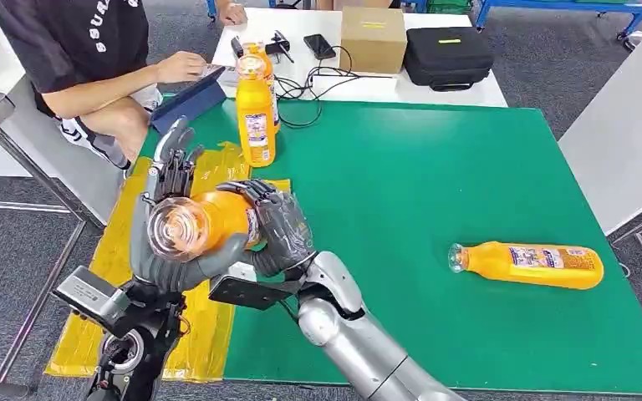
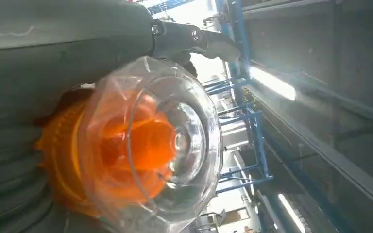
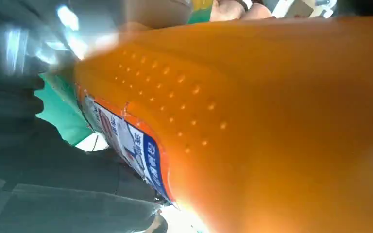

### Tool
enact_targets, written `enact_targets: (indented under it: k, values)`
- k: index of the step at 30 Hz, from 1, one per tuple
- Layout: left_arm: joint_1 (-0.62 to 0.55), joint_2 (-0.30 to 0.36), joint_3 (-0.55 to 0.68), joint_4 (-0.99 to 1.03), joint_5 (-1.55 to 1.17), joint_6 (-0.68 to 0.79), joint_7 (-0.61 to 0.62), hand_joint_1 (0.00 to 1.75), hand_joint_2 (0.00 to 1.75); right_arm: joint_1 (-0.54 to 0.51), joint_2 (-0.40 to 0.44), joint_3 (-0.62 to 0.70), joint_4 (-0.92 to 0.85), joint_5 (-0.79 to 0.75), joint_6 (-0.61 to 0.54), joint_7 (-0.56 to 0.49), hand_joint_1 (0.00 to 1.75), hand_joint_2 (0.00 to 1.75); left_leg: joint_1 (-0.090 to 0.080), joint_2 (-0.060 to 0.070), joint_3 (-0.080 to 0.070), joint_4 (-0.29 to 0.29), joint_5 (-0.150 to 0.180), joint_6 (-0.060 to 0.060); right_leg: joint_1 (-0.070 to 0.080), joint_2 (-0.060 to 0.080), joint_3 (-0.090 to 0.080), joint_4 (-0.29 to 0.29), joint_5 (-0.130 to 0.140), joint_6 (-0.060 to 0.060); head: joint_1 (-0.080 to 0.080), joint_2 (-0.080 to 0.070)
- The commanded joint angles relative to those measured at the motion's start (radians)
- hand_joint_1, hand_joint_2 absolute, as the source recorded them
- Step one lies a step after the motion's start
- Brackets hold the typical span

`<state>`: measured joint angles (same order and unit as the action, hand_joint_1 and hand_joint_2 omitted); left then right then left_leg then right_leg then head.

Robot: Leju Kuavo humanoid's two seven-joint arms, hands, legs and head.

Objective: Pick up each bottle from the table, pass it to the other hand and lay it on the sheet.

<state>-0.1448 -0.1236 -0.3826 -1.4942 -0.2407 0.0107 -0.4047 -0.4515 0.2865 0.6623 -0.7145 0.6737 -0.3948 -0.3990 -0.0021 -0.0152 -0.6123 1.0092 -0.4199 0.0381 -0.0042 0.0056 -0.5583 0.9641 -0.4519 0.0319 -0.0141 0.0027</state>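
An orange bottle [image 1: 209, 224] hangs level over the yellow sheet [image 1: 92, 330], its clear cap [image 2: 150, 145] facing me. My right hand [image 1: 277, 224] grips its labelled middle [image 3: 141, 150] with its fingers wrapped round. My left hand [image 1: 163, 209] cups the cap end, thumb under the bottle, while its fingers [image 1: 174, 159] stand straight up, not closed on it. A second bottle [image 1: 255, 113] stands at the sheet's far end with a third [image 1: 259, 57] right behind it. Another bottle [image 1: 527, 265] lies on its side on the green mat [image 1: 435, 184] at the right.
A person [image 1: 92, 50] sits at the far left with a hand on a tablet [image 1: 188, 100] near the standing bottles. The white table behind carries a cardboard box [image 1: 374, 38], a black case [image 1: 447, 57], a phone and cables. The mat's left edge borders the sheet.
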Motion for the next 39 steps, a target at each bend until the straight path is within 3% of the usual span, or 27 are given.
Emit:
enact_targets:
  k: [1, 20, 21, 22, 23, 28, 39]
  values:
    - [-0.041, 0.026, -0.051, 0.11, -0.007, -0.011, 0.008, 0.0, 1.75, -0.062, 0.02, 0.138, 0.106, 0.015, 0.008, -0.012, 1.75, 1.75, 0.0, 0.002, 0.004, -0.002, -0.001, -0.002, 0.0, 0.0, 0.004, -0.002, -0.001, -0.001, 0.0, 0.0]
    - [-0.05, 0.012, -0.023, 0.193, -0.001, -0.03, 0.007, 0.0, 1.75, -0.097, 0.029, 0.183, 0.154, -0.056, -0.031, -0.048, 1.75, 1.75, 0.0, 0.002, 0.005, -0.002, -0.001, -0.002, 0.0, 0.0, 0.004, -0.001, -0.001, -0.001, 0.0, 0.0]
    - [-0.044, 0.009, -0.014, 0.195, 0.025, -0.048, 0.0, 1.69, 1.75, -0.091, 0.029, 0.174, 0.157, -0.063, -0.048, -0.032, 1.75, 1.75, 0.0, 0.002, 0.007, -0.002, -0.002, -0.002, 0.0, 0.0, 0.006, -0.002, -0.002, -0.001, 0.0, 0.0]
    - [-0.041, 0.008, -0.013, 0.208, 0.031, -0.055, -0.007, 1.55, 1.75, -0.083, 0.024, 0.174, 0.158, -0.066, -0.058, -0.03, 1.75, 1.75, 0.0, 0.001, 0.004, -0.002, -0.001, -0.002, 0.0, 0.0, 0.004, -0.001, -0.001, 0.0, 0.0, 0.0]
    - [-0.041, 0.007, -0.012, 0.221, 0.034, -0.055, -0.018, 1.54, 1.75, -0.078, 0.02, 0.175, 0.159, -0.069, -0.067, -0.035, 1.75, 1.75, 0.0, 0.002, 0.007, -0.002, -0.002, -0.002, 0.0, 0.001, 0.007, -0.002, -0.002, -0.001, 0.0, 0.0]
    - [-0.054, 0.004, -0.023, 0.229, 0.041, -0.061, -0.025, 1.75, 1.75, -0.054, -0.009, 0.167, 0.12, -0.071, -0.08, -0.024, 1.75, 1.75, 0.0, 0.001, 0.008, -0.003, -0.002, -0.002, 0.0, -0.001, 0.008, -0.003, -0.002, -0.001, 0.0, 0.0]
    - [-0.07, 0.005, -0.027, 0.23, 0.068, -0.077, -0.018, 1.75, 1.75, -0.045, -0.016, 0.156, 0.071, -0.069, -0.094, 0.0, 1.75, 1.75, 0.0, 0.0, 0.006, -0.001, -0.002, -0.002, 0.0, -0.001, 0.006, -0.002, -0.002, -0.001, 0.0, 0.0]
